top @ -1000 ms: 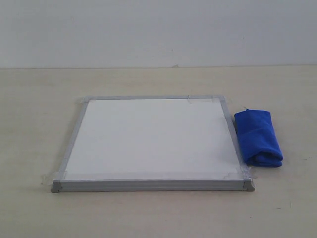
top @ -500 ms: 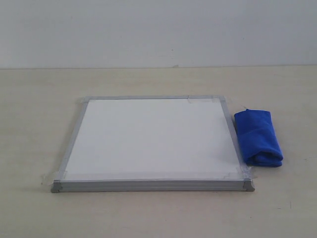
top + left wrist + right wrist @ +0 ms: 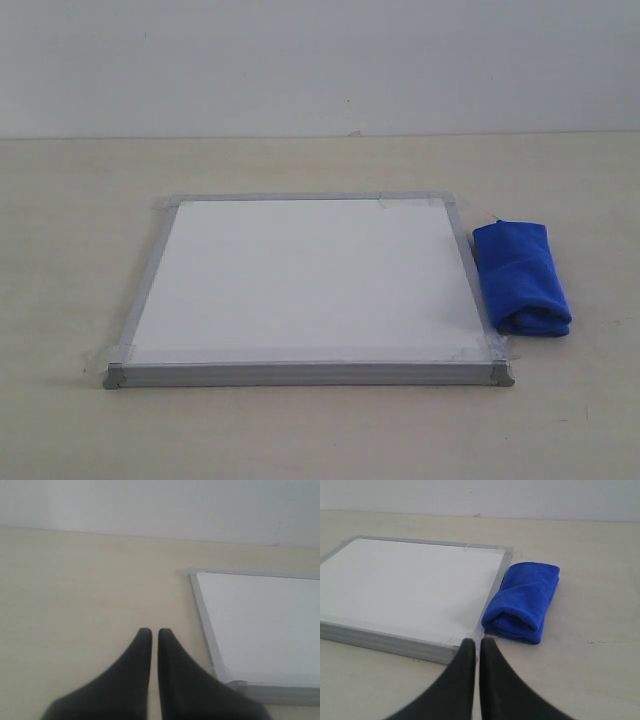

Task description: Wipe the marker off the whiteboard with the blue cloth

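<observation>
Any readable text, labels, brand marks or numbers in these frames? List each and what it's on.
None to read. The whiteboard shows no writing or logo on its face or frame in any view, and the blue cloth shows no legible tag.

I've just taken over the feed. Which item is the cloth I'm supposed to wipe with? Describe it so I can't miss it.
Find the square whiteboard with the silver-grey frame, lying flat on the pale table. Just off its right edge in the exterior view lies the blue cloth, a rolled bundle. It is the only brightly coloured, soft thing there.
</observation>
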`<state>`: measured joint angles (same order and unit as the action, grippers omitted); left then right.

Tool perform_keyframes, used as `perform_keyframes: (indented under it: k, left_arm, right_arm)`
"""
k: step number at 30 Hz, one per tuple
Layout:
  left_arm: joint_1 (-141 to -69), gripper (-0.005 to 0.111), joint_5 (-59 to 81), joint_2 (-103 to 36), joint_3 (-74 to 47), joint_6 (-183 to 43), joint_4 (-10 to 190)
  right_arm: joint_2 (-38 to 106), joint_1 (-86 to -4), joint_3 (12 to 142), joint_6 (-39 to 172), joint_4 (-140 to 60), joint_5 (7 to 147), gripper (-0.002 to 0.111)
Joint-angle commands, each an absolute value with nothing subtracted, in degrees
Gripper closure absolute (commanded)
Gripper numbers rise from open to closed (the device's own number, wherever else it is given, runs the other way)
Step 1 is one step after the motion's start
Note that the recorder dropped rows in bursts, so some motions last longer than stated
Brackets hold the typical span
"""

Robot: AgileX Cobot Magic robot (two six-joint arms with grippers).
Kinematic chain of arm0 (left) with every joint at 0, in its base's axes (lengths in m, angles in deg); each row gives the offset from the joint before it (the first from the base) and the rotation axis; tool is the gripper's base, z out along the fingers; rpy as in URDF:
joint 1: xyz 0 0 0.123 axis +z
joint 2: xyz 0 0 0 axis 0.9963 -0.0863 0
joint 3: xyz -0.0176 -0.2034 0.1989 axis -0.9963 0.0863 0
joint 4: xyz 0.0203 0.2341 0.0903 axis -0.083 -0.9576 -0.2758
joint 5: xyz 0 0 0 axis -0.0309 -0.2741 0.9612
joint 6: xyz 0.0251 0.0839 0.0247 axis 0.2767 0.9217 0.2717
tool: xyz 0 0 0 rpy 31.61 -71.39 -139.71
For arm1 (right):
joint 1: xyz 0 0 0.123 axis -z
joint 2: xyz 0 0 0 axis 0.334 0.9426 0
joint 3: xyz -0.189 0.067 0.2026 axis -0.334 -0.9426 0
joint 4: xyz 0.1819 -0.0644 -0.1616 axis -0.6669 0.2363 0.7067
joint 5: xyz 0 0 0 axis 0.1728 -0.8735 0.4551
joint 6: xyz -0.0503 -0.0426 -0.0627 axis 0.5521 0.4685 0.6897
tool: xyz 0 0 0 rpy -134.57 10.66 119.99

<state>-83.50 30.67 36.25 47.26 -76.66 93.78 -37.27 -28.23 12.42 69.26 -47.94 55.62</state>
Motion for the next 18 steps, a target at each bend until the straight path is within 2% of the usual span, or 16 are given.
perform_keyframes:
  k: [1,6,18]
  left_arm:
    - [-79.39,0.102,30.88,36.45,47.46,-78.0,94.27]
    - [-75.93,0.102,30.88,36.45,47.46,-78.0,94.27]
    - [-75.74,0.102,30.68,36.45,47.46,-77.76,94.27]
  right_arm:
    - [-37.51,-28.06,12.45,69.4,-47.81,55.92,0.108]
    - [-37.51,-28.06,12.45,69.4,-47.81,55.92,0.108]
    - [-37.51,-28.06,12.45,69.4,-47.81,55.92,0.108]
